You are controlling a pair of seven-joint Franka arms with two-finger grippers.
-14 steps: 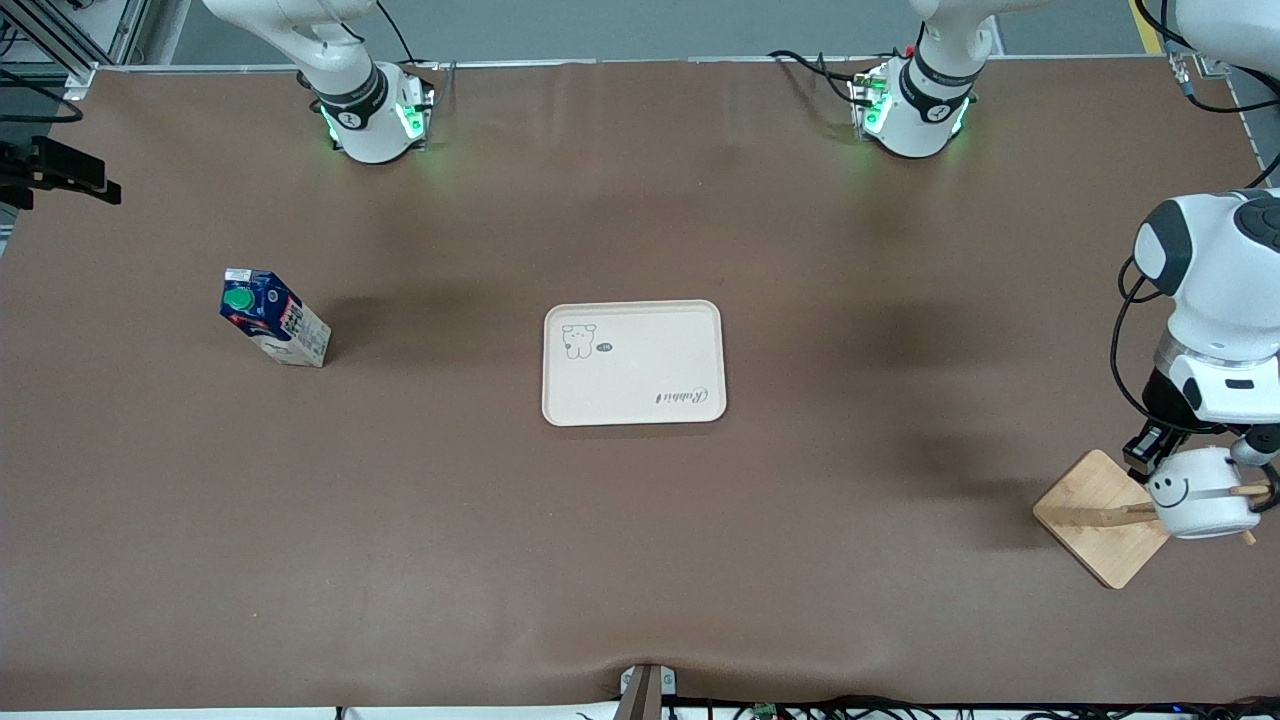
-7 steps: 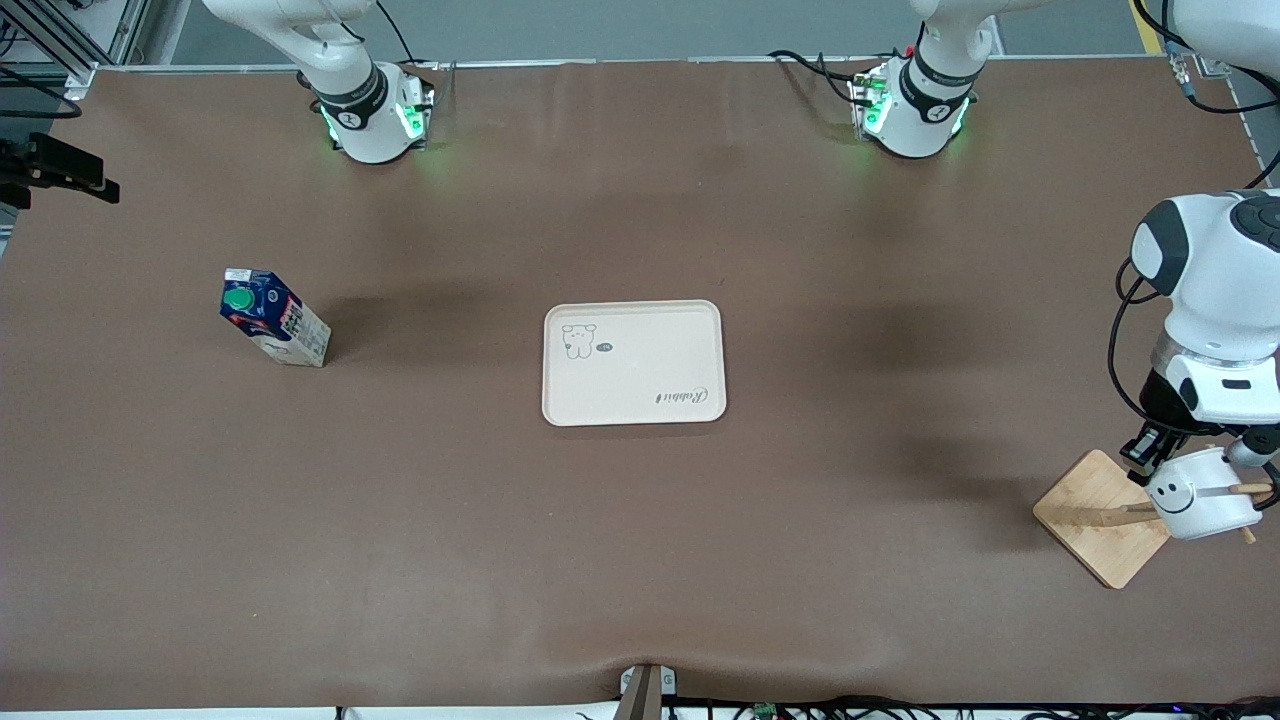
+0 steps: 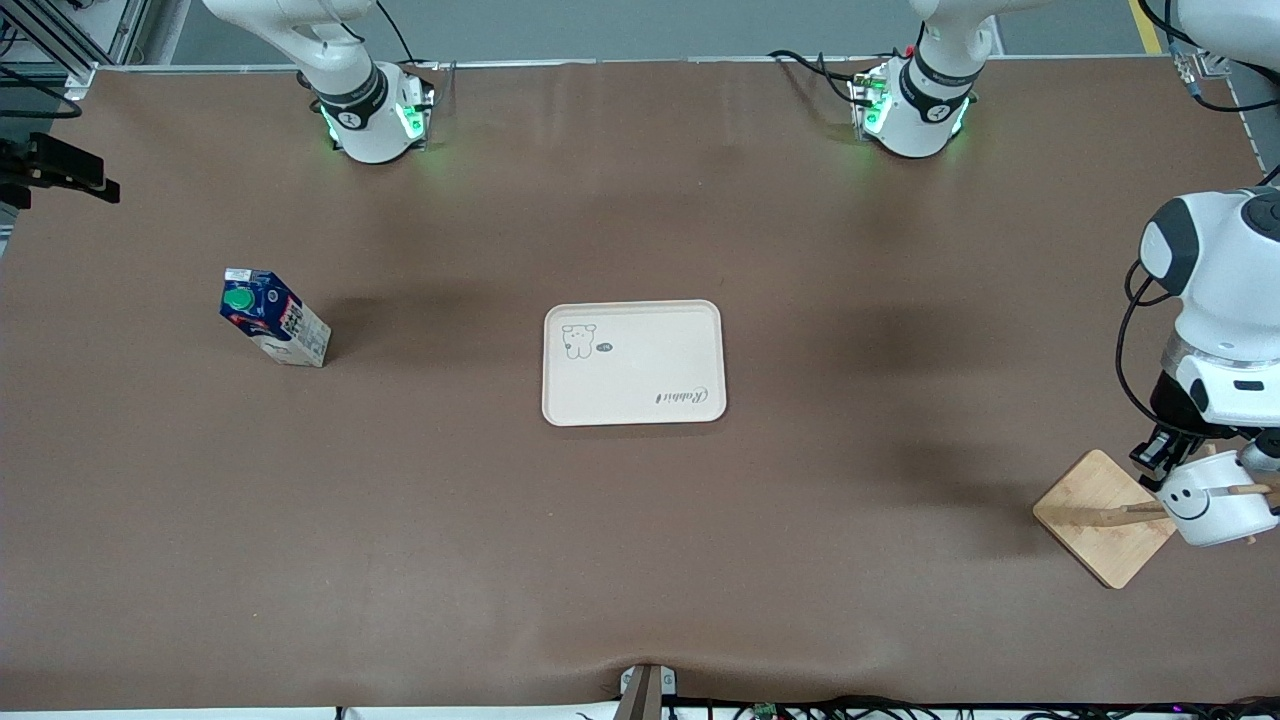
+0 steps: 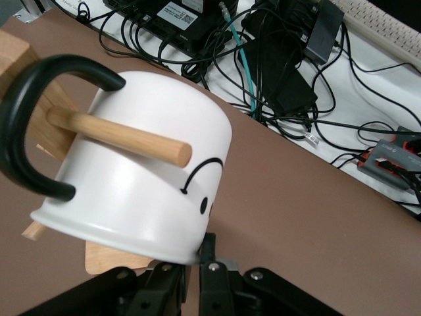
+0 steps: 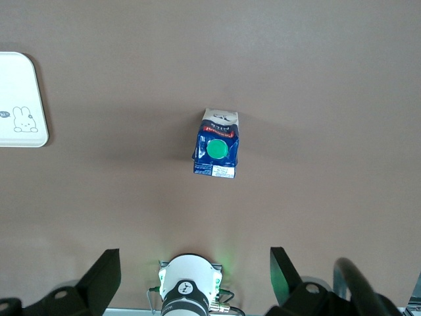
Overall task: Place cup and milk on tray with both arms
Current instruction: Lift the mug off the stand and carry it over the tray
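Left end effector [image 3: 1168, 470], lower right of frame, had tightened on cup [image 3: 1212, 503] rim and drawn it slightly along wooden peg [image 4: 118, 135], over stand base [image 3: 1103, 516]: unhooking likely under way. Right end effector [image 5: 194, 276] spread wide, empty, above milk [image 3: 273, 317] at frame left. Tray [image 3: 633, 362] central on worktop [image 3: 640, 560], bare.

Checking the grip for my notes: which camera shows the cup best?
The left wrist view: the cup fills it, hung by its black handle on a wooden peg, rim pinched by the left hand. The front view shows it small at the table's edge. The right wrist view misses it.
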